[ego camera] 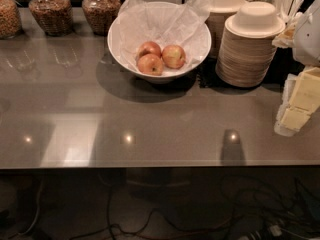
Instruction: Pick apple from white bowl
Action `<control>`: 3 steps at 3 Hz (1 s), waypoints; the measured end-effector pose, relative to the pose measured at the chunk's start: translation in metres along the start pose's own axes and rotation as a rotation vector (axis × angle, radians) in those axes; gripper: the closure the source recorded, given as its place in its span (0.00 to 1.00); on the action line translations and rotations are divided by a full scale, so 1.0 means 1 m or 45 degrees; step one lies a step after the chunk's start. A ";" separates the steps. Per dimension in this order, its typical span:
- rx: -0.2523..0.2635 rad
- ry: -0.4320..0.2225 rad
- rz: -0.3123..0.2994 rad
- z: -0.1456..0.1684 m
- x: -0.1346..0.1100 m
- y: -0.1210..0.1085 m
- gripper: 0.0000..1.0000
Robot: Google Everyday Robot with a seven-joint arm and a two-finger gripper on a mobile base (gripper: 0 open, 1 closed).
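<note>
apple (173, 56), red with yellow-green patch: rightmost of three, touching the two redder apples (150, 49), lying on crinkled paper (165, 21) inside the white bowl (116, 51), back of counter (150, 124). gripper (307, 34): pale shape at right edge, well apart from the bowl; released or clenched, cannot tell. handling: best approached from above, closing across the apple's free right side, sparing the redder apples and the paper.
</note>
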State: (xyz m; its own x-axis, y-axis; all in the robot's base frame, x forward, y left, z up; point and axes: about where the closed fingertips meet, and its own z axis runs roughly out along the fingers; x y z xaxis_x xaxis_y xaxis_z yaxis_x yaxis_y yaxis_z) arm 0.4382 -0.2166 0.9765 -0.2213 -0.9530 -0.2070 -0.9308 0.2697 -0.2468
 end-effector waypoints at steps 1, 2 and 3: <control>0.000 0.000 0.000 0.000 0.000 0.000 0.00; 0.058 -0.073 -0.014 0.005 -0.009 -0.008 0.00; 0.136 -0.225 -0.028 0.021 -0.028 -0.019 0.00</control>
State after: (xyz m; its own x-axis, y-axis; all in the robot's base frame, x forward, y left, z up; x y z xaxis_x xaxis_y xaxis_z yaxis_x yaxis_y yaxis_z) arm 0.4683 -0.1922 0.9674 -0.1378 -0.9222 -0.3613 -0.8965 0.2713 -0.3504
